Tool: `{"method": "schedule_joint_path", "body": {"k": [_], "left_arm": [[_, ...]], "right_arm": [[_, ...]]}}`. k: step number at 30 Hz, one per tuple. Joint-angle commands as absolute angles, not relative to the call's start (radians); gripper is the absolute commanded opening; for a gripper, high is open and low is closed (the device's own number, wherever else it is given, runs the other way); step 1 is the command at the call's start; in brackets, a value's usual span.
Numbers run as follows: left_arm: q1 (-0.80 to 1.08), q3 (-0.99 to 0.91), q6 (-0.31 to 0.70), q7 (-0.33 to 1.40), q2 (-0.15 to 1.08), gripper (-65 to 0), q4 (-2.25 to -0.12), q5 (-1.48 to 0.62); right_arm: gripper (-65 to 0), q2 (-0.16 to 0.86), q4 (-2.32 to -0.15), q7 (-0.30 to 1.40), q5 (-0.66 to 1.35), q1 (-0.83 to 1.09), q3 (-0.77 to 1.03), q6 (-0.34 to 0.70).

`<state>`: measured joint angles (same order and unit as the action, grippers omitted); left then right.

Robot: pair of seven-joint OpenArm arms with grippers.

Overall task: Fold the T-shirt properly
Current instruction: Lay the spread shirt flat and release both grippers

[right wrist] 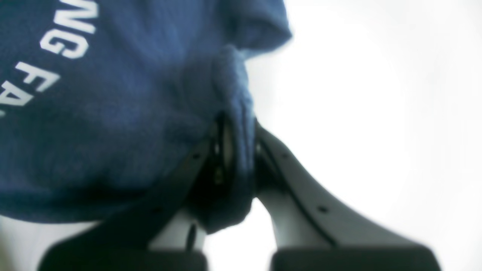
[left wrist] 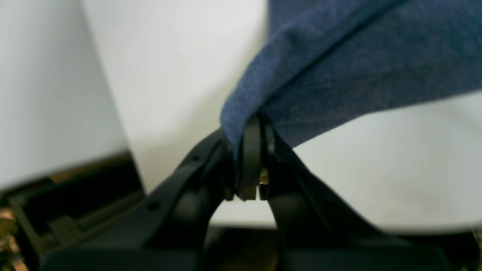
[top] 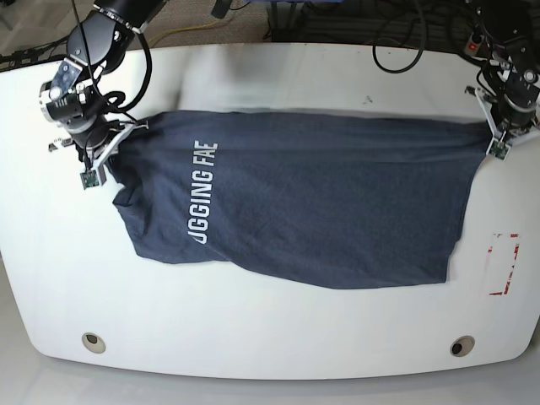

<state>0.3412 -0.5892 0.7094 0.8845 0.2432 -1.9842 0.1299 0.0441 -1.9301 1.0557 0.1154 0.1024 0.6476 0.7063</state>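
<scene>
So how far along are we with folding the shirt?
Early. Done: the T-shirt appears folded once lengthwise, lettering up, on the table. In hand: the left hand and right hand are each shut on an end of its far edge, holding it stretched. Left: the crosswise folds; it is still one long strip.

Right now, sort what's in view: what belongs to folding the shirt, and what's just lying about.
Belongs to the job:
T-shirt
left gripper, shut on its corner
right gripper, shut on the opposite corner
table

Just lying about:
red-marked label
black cables
</scene>
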Motion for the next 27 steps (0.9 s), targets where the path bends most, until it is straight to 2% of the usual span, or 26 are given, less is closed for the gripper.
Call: {"method": "schedule_joint_path", "body": {"k": [1, 9, 14, 25, 27], "left_arm": [[0.398, -0.656, 0.698, 0.885, 0.214, -64.4, -1.995, 0.153], [0.501, -0.694, 0.698, 0.773, 0.150, -64.4, -1.994, 0.153], [0.532, -0.694, 0.698, 0.766, 0.122, -64.4, -1.954, 0.153], [0.535, -0.805, 0.698, 0.765, 0.120, -64.4, -1.851, 0.153], [0.535, -0.808, 0.698, 0.765, 0.120, -64.2, -1.850, 0.153]], "right_arm": [[-65.0, 0.008, -1.946, 1.046, 0.110, 0.134, 0.705, 0.698], [-65.0, -0.065, -1.948, 1.046, 0.110, 0.202, 0.739, 0.698], [-65.0, -0.099, -1.945, 1.044, 0.110, 0.228, 0.737, 0.698], [-65.0, -0.111, -1.945, 1.044, 0.110, 0.294, 0.737, 0.698], [-61.4, -0.111, -1.945, 1.044, 0.110, 0.308, 0.737, 0.698]]}}
